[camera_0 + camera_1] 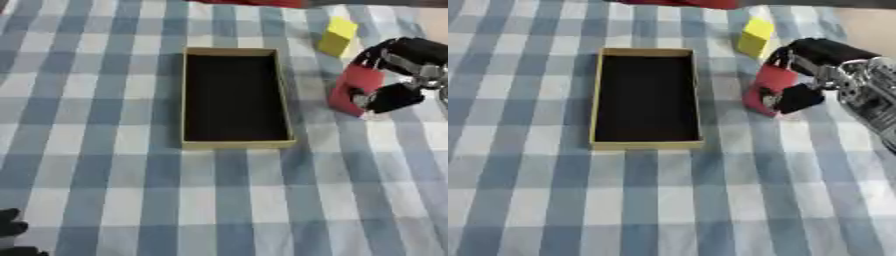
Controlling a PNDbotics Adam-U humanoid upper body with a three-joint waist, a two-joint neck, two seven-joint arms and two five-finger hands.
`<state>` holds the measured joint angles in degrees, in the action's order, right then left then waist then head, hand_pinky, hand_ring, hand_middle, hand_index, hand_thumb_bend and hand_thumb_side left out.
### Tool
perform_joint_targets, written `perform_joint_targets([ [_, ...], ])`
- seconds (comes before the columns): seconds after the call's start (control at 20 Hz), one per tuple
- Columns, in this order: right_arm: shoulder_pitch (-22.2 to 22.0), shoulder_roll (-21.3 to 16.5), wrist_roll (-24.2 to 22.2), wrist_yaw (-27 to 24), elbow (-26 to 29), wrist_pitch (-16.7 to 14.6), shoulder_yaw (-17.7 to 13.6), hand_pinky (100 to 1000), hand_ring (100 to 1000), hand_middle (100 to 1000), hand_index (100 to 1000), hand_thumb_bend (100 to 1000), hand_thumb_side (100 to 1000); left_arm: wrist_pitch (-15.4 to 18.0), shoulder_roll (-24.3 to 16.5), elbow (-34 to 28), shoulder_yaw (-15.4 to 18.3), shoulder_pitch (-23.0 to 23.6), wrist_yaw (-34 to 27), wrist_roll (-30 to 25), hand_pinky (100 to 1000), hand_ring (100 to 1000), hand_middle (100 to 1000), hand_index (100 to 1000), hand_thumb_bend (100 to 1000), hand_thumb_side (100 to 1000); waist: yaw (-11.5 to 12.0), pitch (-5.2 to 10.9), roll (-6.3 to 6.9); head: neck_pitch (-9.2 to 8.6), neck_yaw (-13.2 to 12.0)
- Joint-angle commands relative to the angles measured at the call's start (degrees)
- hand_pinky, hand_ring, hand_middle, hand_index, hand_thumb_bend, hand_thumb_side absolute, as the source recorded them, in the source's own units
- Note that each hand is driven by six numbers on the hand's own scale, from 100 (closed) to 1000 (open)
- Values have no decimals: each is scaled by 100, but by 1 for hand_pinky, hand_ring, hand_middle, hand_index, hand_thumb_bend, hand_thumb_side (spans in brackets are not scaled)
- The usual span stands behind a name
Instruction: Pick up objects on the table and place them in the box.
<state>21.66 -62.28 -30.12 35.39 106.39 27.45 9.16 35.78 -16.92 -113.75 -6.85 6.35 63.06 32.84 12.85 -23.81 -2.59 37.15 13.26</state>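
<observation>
Left hand (12, 235) is sitting idle at the lower-left corner, only dark fingertips showing, can't tell how open. Blue-and-white checked cloth (219, 200) is covering the whole tabletop. Box (234, 144) is lying open mid-table, dark inside, nothing in it. Right hand (798, 75) is curling fingers and thumb around the red block (768, 87), right of the box. Yellow block (755, 36) is standing just behind it. Something red (684, 3) is showing at the far edge.
</observation>
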Motion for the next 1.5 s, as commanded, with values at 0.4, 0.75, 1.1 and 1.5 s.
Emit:
perform_joint_targets([
  [0.4, -4, -70, 284, -334, 160, 217, 1, 706, 584, 529, 773, 100, 293, 87, -19, -84, 8, -10, 33, 89, 651, 699, 576, 421, 100, 199, -3, 87, 17, -58, 27],
  [0.75, -113, -153, 435, -565, 547, 353, -70, 652, 518, 491, 744, 100, 290, 84, -46, -84, 25, -1, -12, 70, 651, 699, 576, 419, 100, 200, -35, 138, 5, -48, 13],
  [1.1, -172, -216, 600, -698, 811, 347, -164, 621, 481, 464, 723, 100, 288, 86, -71, -84, 43, 12, -55, 48, 651, 698, 576, 418, 100, 198, -75, 185, 4, -37, -12],
  [1.5, -63, -351, 996, -826, 820, -39, -314, 615, 464, 447, 712, 100, 226, 94, -106, -84, 60, 43, -96, 44, 650, 698, 575, 417, 100, 195, -120, 251, 16, 14, -42],
])
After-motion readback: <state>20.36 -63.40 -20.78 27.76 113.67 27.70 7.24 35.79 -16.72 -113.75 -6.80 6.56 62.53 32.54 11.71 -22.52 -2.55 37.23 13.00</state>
